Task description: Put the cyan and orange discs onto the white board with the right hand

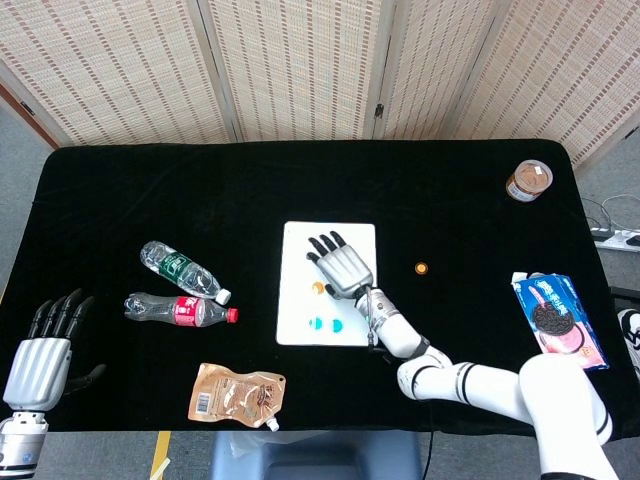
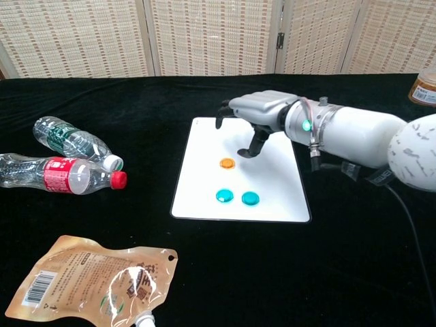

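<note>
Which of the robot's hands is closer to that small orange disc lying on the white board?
Right. The right hand hovers just above the small orange disc; the left hand sits far away at the table's near-left edge.

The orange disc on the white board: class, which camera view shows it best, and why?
The chest view: the orange disc lies in plain sight on the white board, clear of the right hand. In the head view the disc is tiny and sits right beside the hand.
</note>
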Tool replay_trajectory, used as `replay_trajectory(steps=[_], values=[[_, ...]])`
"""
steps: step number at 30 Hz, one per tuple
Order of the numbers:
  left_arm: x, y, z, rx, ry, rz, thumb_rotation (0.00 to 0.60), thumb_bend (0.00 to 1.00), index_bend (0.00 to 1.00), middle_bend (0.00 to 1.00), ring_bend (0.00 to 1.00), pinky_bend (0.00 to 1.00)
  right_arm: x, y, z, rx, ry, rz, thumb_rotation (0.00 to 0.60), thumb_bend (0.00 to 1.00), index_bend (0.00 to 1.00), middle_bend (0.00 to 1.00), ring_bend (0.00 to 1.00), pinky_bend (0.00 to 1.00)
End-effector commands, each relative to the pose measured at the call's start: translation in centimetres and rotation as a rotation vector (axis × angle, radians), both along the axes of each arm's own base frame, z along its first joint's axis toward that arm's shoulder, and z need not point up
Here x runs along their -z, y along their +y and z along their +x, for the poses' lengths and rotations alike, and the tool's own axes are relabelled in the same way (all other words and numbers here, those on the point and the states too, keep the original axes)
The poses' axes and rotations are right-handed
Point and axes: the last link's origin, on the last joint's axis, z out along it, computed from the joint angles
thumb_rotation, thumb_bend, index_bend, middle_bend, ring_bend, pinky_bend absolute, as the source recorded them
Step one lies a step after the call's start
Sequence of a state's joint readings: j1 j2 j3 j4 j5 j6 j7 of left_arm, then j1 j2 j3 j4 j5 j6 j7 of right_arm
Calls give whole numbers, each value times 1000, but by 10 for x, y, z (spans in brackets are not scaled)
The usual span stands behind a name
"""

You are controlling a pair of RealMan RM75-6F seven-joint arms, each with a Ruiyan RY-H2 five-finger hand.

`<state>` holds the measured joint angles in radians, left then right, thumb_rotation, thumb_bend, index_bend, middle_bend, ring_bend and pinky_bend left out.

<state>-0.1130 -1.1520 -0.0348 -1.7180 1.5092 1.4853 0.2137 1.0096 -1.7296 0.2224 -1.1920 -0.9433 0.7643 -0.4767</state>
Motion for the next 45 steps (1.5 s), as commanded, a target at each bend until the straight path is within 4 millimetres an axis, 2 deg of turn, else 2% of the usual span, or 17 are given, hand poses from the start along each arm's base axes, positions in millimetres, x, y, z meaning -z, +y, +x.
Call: replay_trajectory(steps=[1,5,9,14,17,27,45], values=[[1,0,0,3,0,-2,600,195,67,35,35,0,-21,-7,-25,54,-5,-49,600,429,292,65,0,0],[2,1,2,10,-2,-5,600,196,67,35,35,0,-47,-10,-64,137,3,-99,600,429,315,68,0,0],[3,2,4,17,-2,-8,600,196,67,35,35,0,-65,-7,-100,206,14,-128,600,428,327,73,0,0],[4,3,6,26,-2,-12,600,195,66,35,35,0,-75,-2,-137,275,38,-139,600,429,334,75,0,0],[5,4,8,29,0,-15,600,196,67,35,35,0,-76,0,-151,311,36,-140,600,430,343,78,0,0],[5,3,10,28,4,-16,600,196,67,35,35,0,-64,-5,-157,311,53,-124,600,440,370,85,0,0],[6,5,9,22,7,-18,600,195,66,35,35,0,-58,-7,-162,321,69,-117,600,442,424,103,0,0]])
